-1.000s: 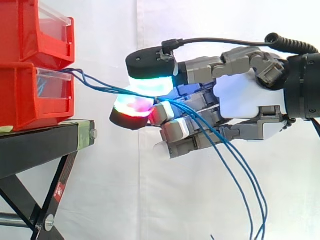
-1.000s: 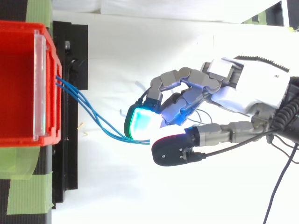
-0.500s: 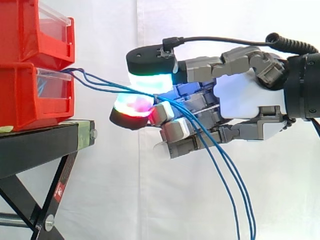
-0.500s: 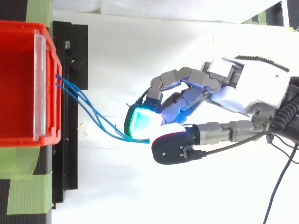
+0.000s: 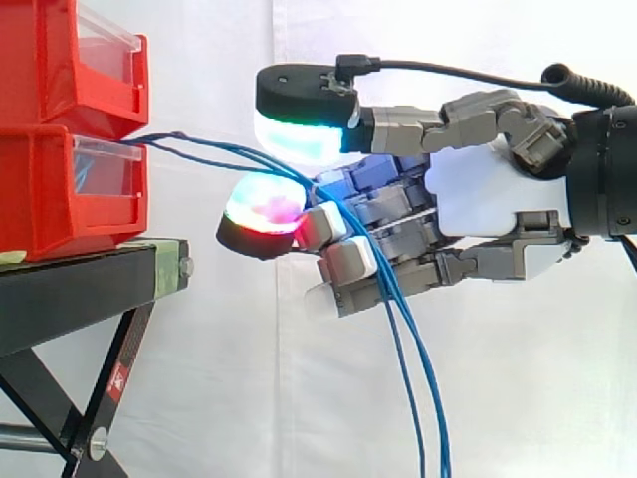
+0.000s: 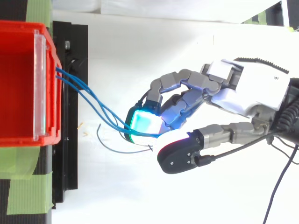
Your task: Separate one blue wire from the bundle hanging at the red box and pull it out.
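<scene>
You see the hand's (image 5: pixel 488 189) thumb has lifted off the blue wires (image 5: pixel 214 151); its pinch is released; they merely drape over a curled finger beside the red box (image 5: pixel 60 189); none separated yet.

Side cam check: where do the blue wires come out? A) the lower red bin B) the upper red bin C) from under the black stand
A: in the side view the blue wires leave the front of the lower red bin, just below the upper red bin, and run across to the hand.
</scene>
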Action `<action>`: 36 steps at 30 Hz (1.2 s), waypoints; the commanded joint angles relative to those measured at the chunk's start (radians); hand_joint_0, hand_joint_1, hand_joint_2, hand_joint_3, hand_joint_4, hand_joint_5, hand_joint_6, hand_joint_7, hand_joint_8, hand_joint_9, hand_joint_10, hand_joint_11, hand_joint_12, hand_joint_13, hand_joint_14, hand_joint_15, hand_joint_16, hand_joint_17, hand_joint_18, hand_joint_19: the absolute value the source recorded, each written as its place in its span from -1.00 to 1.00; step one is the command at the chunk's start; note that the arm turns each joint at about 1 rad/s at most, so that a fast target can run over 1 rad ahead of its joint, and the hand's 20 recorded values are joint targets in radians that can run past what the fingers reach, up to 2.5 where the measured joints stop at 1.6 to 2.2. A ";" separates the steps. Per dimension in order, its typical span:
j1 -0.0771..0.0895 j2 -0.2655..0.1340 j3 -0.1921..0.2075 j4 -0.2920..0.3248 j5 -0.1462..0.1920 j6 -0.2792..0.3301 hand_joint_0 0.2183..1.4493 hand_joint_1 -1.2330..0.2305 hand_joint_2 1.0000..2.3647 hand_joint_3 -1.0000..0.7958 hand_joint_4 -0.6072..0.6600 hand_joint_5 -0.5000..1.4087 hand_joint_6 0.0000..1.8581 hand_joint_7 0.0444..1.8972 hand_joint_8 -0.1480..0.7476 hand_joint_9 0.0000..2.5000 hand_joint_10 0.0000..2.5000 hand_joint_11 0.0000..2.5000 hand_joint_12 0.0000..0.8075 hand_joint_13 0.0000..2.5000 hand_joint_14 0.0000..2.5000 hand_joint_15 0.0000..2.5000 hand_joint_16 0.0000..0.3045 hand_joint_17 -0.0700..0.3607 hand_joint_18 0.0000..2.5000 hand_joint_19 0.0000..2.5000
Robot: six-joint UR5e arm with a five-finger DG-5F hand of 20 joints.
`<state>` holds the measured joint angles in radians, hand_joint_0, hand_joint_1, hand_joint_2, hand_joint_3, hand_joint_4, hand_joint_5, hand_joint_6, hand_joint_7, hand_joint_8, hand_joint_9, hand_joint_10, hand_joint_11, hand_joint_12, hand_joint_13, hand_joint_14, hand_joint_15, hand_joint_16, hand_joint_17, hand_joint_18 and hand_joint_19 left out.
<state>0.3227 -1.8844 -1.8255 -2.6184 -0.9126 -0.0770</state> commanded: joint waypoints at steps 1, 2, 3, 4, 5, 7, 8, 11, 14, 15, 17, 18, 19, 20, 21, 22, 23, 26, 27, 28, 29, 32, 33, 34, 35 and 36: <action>-0.001 -0.001 0.000 0.001 0.000 0.000 -0.40 -0.36 -0.98 -0.26 0.38 -0.74 -0.07 0.04 0.08 -0.30 -0.99 0.12 -0.17 -0.06 -0.98 0.03 -0.78 -0.33 -0.47 -0.53; -0.001 0.001 0.000 0.000 0.000 0.000 -0.39 -0.35 -0.98 -0.24 0.38 -0.74 -0.07 0.04 0.09 -0.29 -0.99 0.11 -0.17 -0.06 -0.98 0.04 -0.78 -0.33 -0.47 -0.53; -0.001 -0.001 0.000 0.000 0.001 0.000 -0.38 -0.33 -0.98 -0.22 0.38 -0.74 -0.07 0.04 0.08 -0.29 -0.99 0.11 -0.16 -0.05 -0.98 0.04 -0.78 -0.33 -0.47 -0.53; 0.001 0.001 0.000 0.000 0.000 0.000 -0.37 -0.33 -0.97 -0.20 0.38 -0.74 -0.07 0.03 0.08 -0.29 -0.99 0.12 -0.18 -0.05 -0.98 0.04 -0.78 -0.33 -0.47 -0.52; -0.001 -0.001 0.000 0.000 0.001 0.000 -0.37 -0.32 -0.97 -0.19 0.38 -0.74 -0.07 0.04 0.09 -0.29 -0.99 0.12 -0.17 -0.05 -0.98 0.04 -0.78 -0.33 -0.47 -0.53; -0.001 0.001 0.000 0.000 0.001 0.000 -0.35 -0.30 -0.97 -0.16 0.37 -0.73 -0.07 0.03 0.08 -0.28 -0.99 0.11 -0.16 -0.05 -0.98 0.04 -0.79 -0.33 -0.46 -0.53; 0.001 0.001 0.000 0.000 0.001 0.000 -0.35 -0.29 -0.97 -0.15 0.37 -0.73 -0.07 0.03 0.08 -0.27 -0.99 0.10 -0.17 -0.05 -0.98 0.04 -0.79 -0.34 -0.46 -0.53; 0.001 -0.001 0.000 0.001 0.001 0.000 -0.34 -0.26 -0.96 -0.09 0.37 -0.73 -0.06 0.02 0.08 -0.26 -0.99 0.12 -0.18 -0.04 -0.98 0.04 -0.79 -0.33 -0.45 -0.52; 0.001 -0.001 0.000 0.000 0.001 0.000 -0.33 -0.26 -0.96 -0.04 0.37 -0.73 -0.06 0.03 0.08 -0.25 -0.99 0.11 -0.17 -0.03 -0.98 0.04 -0.79 -0.33 -0.44 -0.53; -0.001 0.001 0.000 0.000 0.001 0.002 -0.31 -0.28 -0.96 -0.02 0.37 -0.73 -0.06 0.03 0.08 -0.25 -0.99 0.11 -0.19 -0.03 -0.98 0.04 -0.79 -0.34 -0.44 -0.53; -0.001 -0.001 0.000 0.000 0.001 0.002 -0.29 -0.31 -0.96 -0.01 0.38 -0.73 -0.06 0.03 0.07 -0.25 -0.99 0.12 -0.20 -0.03 -0.98 0.04 -0.79 -0.34 -0.44 -0.53; -0.001 0.001 0.000 0.000 0.001 0.003 -0.28 -0.33 -0.96 0.00 0.37 -0.73 -0.06 0.02 0.07 -0.25 -0.99 0.12 -0.17 -0.03 -0.98 0.03 -0.79 -0.34 -0.43 -0.54; 0.001 0.001 0.000 0.000 0.001 0.005 -0.26 -0.35 -0.96 0.01 0.37 -0.73 -0.06 0.02 0.08 -0.25 -0.99 0.11 -0.18 -0.03 -0.98 0.03 -0.79 -0.34 -0.43 -0.54; 0.001 0.001 0.000 0.000 0.001 0.005 -0.25 -0.36 -0.96 0.01 0.38 -0.73 -0.06 0.03 0.09 -0.25 -0.99 0.13 -0.18 -0.03 -0.98 0.04 -0.79 -0.35 -0.43 -0.54; -0.001 -0.001 0.000 0.000 0.001 0.005 -0.23 -0.36 -0.96 0.02 0.38 -0.73 -0.06 0.03 0.08 -0.25 -0.99 0.12 -0.19 -0.03 -0.98 0.04 -0.79 -0.35 -0.44 -0.54; -0.001 0.001 0.000 0.000 0.003 0.006 -0.23 -0.37 -0.95 0.02 0.38 -0.73 -0.05 0.03 0.07 -0.25 -0.99 0.12 -0.19 -0.03 -0.98 0.04 -0.80 -0.35 -0.44 -0.54; -0.001 0.001 0.000 0.000 0.003 0.008 -0.22 -0.37 -0.96 0.04 0.38 -0.73 -0.05 0.02 0.07 -0.25 -0.99 0.12 -0.17 -0.03 -0.98 0.04 -0.80 -0.35 -0.44 -0.54; -0.001 0.001 0.000 0.000 0.003 0.009 -0.19 -0.40 -0.96 0.03 0.37 -0.73 -0.05 0.04 0.07 -0.28 -0.99 0.12 -0.17 -0.04 -0.98 0.04 -0.80 -0.36 -0.45 -0.55; -0.001 0.001 0.000 0.000 0.003 0.009 -0.19 -0.43 -0.96 0.00 0.36 -0.73 -0.05 0.04 0.07 -0.29 -0.99 0.12 -0.17 -0.05 -0.98 0.03 -0.80 -0.36 -0.45 -0.55; -0.001 0.001 0.000 0.000 0.003 0.009 -0.18 -0.47 -0.96 -0.02 0.36 -0.73 -0.05 0.04 0.07 -0.30 -0.99 0.12 -0.16 -0.05 -0.98 0.03 -0.80 -0.36 -0.46 -0.56; -0.001 -0.001 0.000 0.000 0.003 0.009 -0.17 -0.49 -0.96 -0.03 0.37 -0.73 -0.05 0.05 0.07 -0.30 -0.99 0.12 -0.17 -0.06 -0.98 0.03 -0.80 -0.36 -0.46 -0.56; -0.001 0.001 0.000 0.000 0.003 0.009 -0.13 -0.55 -0.96 -0.07 0.37 -0.74 -0.05 0.05 0.07 -0.34 -0.99 0.13 -0.17 -0.08 -0.98 0.03 -0.81 -0.37 -0.49 -0.59; 0.001 0.001 0.000 0.000 0.003 0.009 -0.12 -0.57 -0.96 -0.07 0.37 -0.74 -0.05 0.05 0.07 -0.36 -0.99 0.11 -0.18 -0.09 -0.98 0.02 -0.81 -0.38 -0.49 -0.60; -0.001 0.001 0.000 0.000 0.003 0.009 -0.12 -0.58 -0.96 -0.07 0.38 -0.74 -0.05 0.05 0.05 -0.37 -0.99 0.12 -0.18 -0.10 -0.98 0.03 -0.81 -0.38 -0.50 -0.60; -0.001 0.001 0.000 0.000 0.003 0.009 -0.11 -0.59 -0.96 -0.08 0.38 -0.74 -0.05 0.05 0.06 -0.38 -0.99 0.11 -0.18 -0.11 -0.98 0.03 -0.81 -0.38 -0.51 -0.61; -0.001 0.001 0.000 0.000 0.003 0.009 -0.10 -0.60 -0.96 -0.08 0.38 -0.75 -0.05 0.06 0.06 -0.39 -0.99 0.11 -0.17 -0.13 -0.98 0.03 -0.82 -0.38 -0.53 -0.63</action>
<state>0.3224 -1.8839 -1.8254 -2.6185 -0.9097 -0.0675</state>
